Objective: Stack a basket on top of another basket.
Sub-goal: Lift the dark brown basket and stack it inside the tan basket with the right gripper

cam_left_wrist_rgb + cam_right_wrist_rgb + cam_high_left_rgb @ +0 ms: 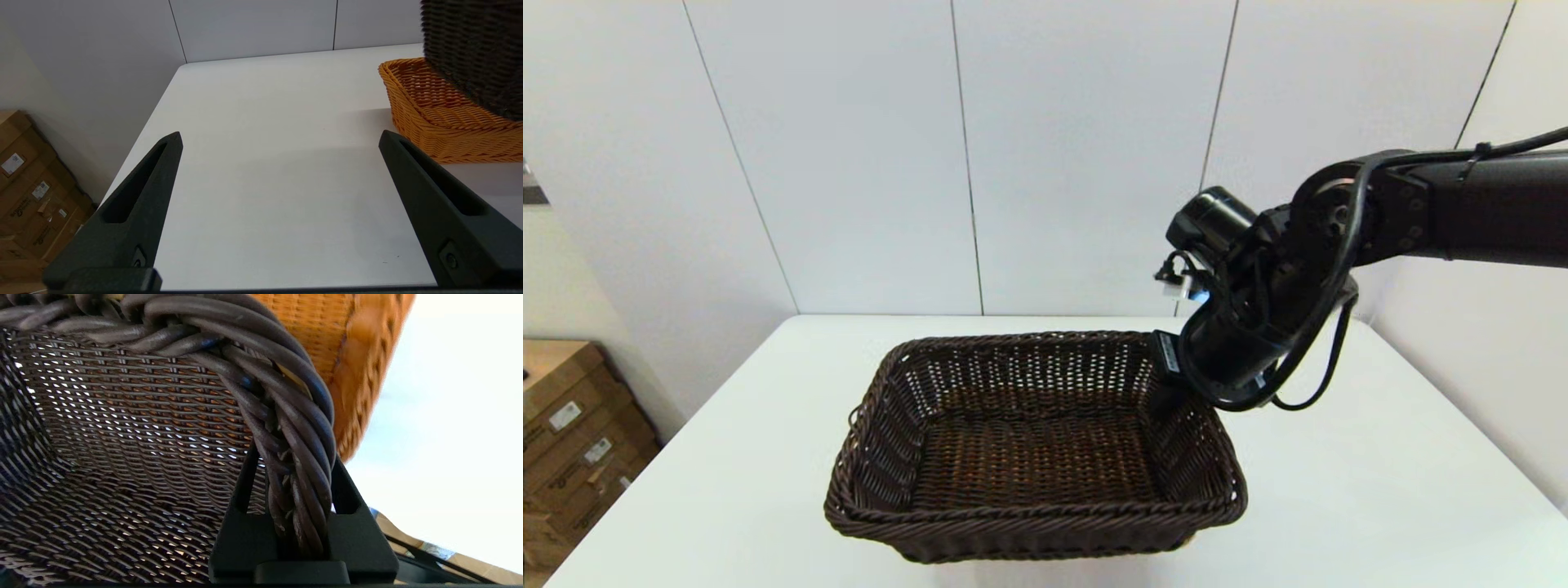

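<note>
A white table (1380, 482) stands before pale wall panels, cardboard boxes (572, 433) beside it on the floor. The right gripper (292, 494) is clamped on the braided rim of the dark brown wicker basket (1033, 445) at its far right corner, likely so the flared walls hang free. The orange-tan wicker basket (441, 110) sits on the table directly beneath it, the dark basket tilted above its rim. The left gripper (280, 141) hovers spread apart and empty over bare tabletop, well clear. There is open table on every side.
</note>
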### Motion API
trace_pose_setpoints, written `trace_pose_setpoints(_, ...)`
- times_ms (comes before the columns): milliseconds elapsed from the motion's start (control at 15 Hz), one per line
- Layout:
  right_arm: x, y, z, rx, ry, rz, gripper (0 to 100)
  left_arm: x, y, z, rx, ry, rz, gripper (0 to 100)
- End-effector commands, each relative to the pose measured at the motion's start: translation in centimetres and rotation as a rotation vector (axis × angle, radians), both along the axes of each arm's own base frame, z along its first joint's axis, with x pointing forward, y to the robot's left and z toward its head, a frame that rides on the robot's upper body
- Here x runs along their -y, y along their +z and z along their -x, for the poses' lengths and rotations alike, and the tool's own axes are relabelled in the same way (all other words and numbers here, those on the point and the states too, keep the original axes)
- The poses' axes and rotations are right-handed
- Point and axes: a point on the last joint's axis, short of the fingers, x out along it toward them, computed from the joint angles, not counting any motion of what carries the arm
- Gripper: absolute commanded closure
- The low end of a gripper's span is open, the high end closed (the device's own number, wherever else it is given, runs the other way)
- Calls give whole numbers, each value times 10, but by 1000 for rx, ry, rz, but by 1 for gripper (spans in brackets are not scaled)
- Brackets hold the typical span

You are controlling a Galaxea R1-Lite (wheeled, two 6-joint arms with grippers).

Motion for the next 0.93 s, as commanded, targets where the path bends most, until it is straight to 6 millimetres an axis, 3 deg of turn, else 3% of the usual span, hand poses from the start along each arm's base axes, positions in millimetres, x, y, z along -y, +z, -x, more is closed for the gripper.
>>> trace_pose_setpoints(67,-10,-8,-13,-13,-34,1,100,0,-1,0,-6,-1,0,0)
trace_pose_setpoints(533,-12,-17,-34,19,-97,37,100,0,-1,0,-6,-1,0,0)
trace_pose_setpoints(933,15,-28,-55,1,-152,53,100,0,-1,0,-6,-1,0,0)
